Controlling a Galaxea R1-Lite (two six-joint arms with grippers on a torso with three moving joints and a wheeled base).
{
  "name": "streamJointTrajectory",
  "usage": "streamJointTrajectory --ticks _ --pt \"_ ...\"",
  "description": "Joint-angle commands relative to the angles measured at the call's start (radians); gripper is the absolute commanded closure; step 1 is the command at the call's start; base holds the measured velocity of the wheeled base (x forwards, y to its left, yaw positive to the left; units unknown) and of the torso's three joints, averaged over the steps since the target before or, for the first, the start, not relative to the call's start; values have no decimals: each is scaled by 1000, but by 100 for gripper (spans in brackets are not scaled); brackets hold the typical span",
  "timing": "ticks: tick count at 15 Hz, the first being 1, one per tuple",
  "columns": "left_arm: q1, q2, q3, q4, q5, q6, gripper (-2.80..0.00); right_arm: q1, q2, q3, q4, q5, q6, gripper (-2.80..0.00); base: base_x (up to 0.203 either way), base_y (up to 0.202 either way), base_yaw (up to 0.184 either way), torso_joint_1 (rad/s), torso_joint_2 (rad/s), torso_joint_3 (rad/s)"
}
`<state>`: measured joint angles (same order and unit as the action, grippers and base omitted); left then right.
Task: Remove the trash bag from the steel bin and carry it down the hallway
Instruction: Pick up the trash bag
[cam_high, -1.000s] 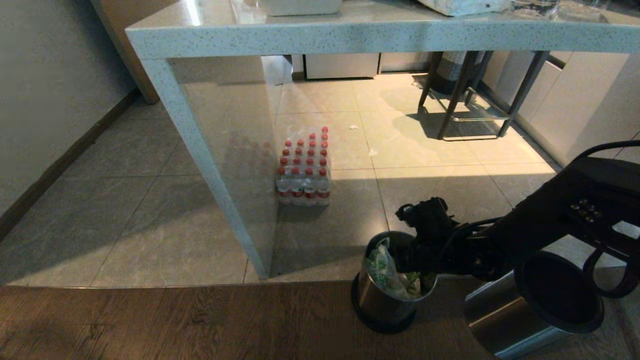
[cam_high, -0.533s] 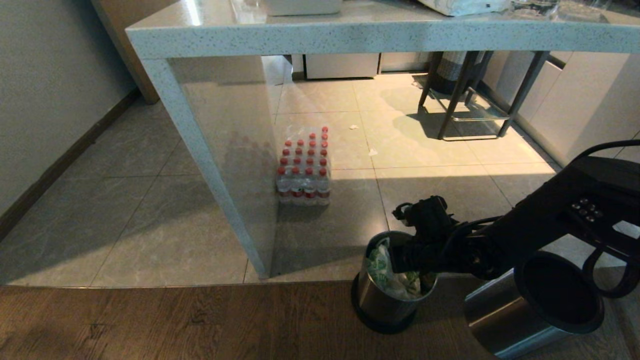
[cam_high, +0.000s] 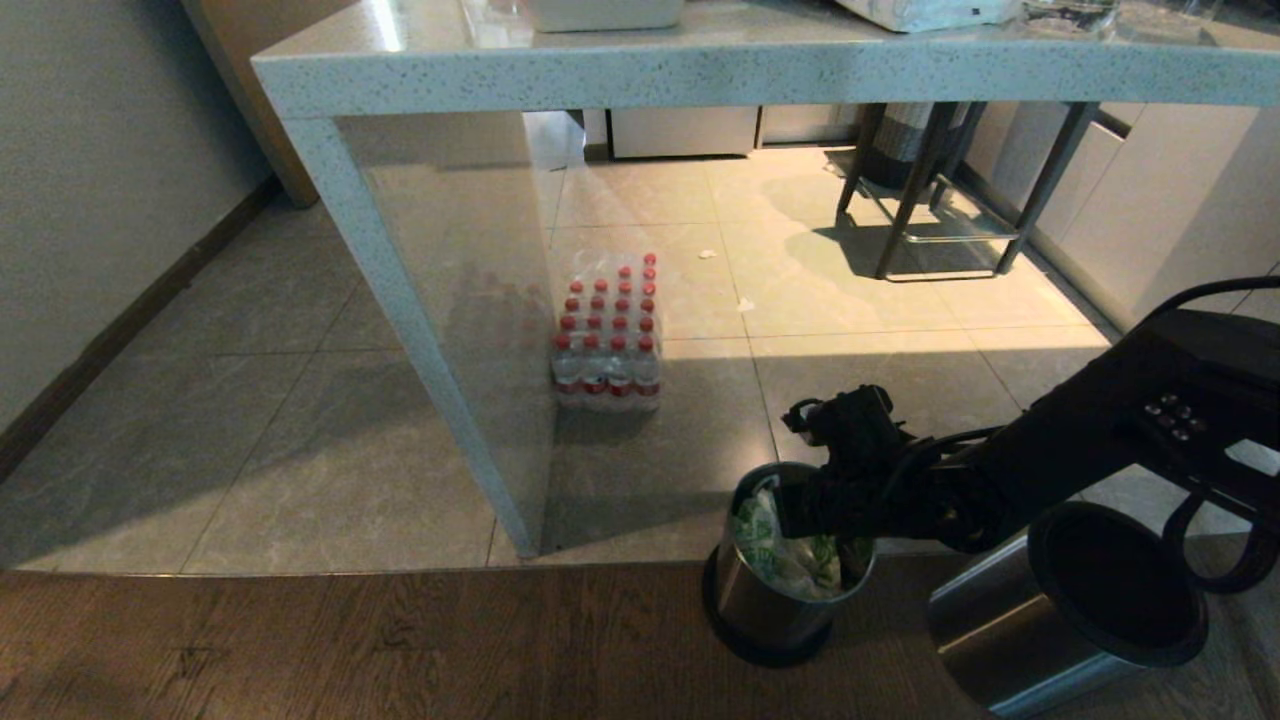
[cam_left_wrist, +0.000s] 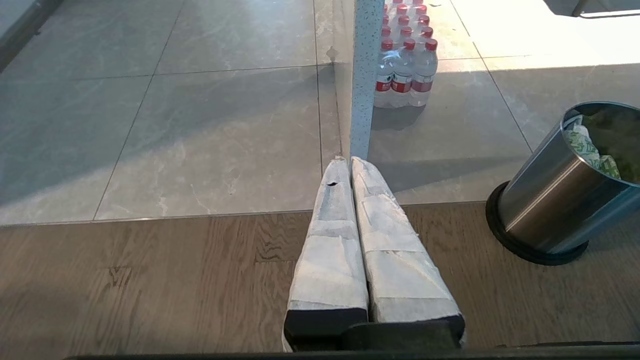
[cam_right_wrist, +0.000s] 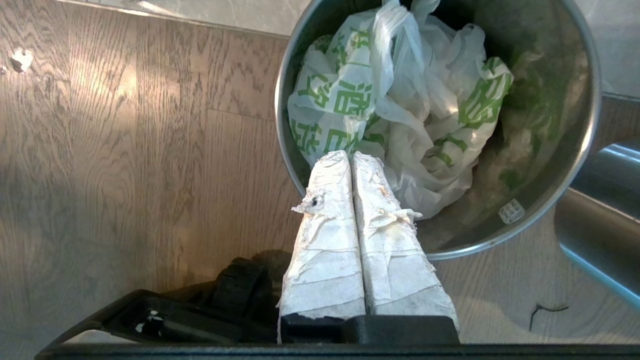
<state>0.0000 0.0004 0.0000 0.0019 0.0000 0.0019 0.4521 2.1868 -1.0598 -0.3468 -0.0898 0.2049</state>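
The small steel bin (cam_high: 770, 610) stands on the wood floor to the right of the table leg. The trash bag (cam_high: 775, 545), white with green print, lies crumpled inside it. My right arm (cam_high: 900, 490) reaches in from the right over the bin's mouth. The right gripper (cam_right_wrist: 350, 155) is shut, its taped fingertips pressed together just inside the bin's rim (cam_right_wrist: 575, 190) and right above the trash bag (cam_right_wrist: 400, 100); no plastic shows between them. The left gripper (cam_left_wrist: 348, 160) is shut and parked low over the wood floor, left of the steel bin (cam_left_wrist: 550, 200). The hallway is out of view.
A larger steel bin (cam_high: 1010, 640) lies tilted to the right of the small one. The stone table (cam_high: 600, 70) stands ahead, its slab leg (cam_high: 450, 330) close to the bin. A pack of water bottles (cam_high: 607, 340) sits under it, and a stool (cam_high: 940, 190) farther back.
The right wrist has tipped slightly upward and to the left over the bin. The bag and the bin have not moved.
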Motion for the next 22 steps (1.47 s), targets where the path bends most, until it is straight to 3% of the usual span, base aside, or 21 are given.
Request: streamJointTrajectory --ticks 1,8,22 --pt "0 1 -2 1 0 1 0 0 -4 -2 -1 -1 -1 0 0 0 0 0 0 0" --pt "0 1 0 0 0 -2 0 -1 -10 18 -4 -8 4 0 0 0 0 0 0 -9" --pt "0 1 0 0 1 -3 0 -7 10 19 -1 -13 -3 0 0 0 0 3 1 -159"
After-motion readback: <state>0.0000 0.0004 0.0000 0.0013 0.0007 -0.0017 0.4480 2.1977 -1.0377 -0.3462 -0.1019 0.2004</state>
